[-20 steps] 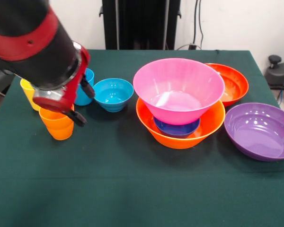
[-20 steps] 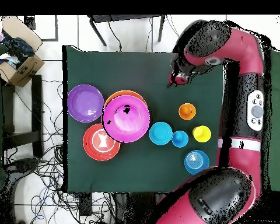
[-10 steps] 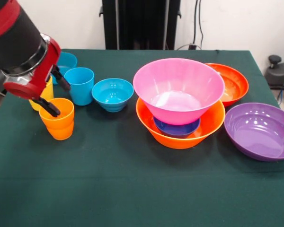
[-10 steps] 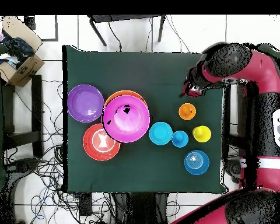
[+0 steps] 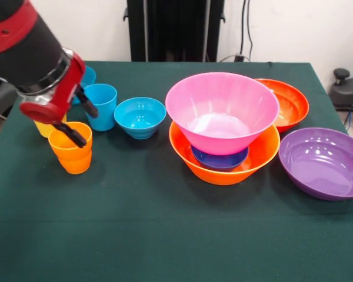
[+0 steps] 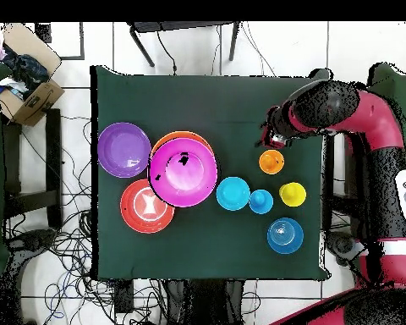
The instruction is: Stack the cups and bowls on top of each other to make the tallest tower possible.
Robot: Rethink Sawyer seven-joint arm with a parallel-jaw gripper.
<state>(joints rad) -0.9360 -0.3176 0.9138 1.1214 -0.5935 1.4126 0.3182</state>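
The gripper (image 5: 82,120) is hanging with its jaws spread and empty beside the orange cup (image 5: 72,151), both fingers higher than its rim. The tower (image 5: 223,126), pink bowl (image 5: 222,108) in orange bowl (image 5: 225,158), is sitting at three o'clock.

A robotics lab: a red and black robot arm (image 6: 371,118) reaches over a table draped in dark green cloth (image 5: 165,235), with black cables (image 6: 71,254) tangled on the pale tiled floor (image 6: 71,85) and an open cardboard box (image 6: 24,80) past one table corner.
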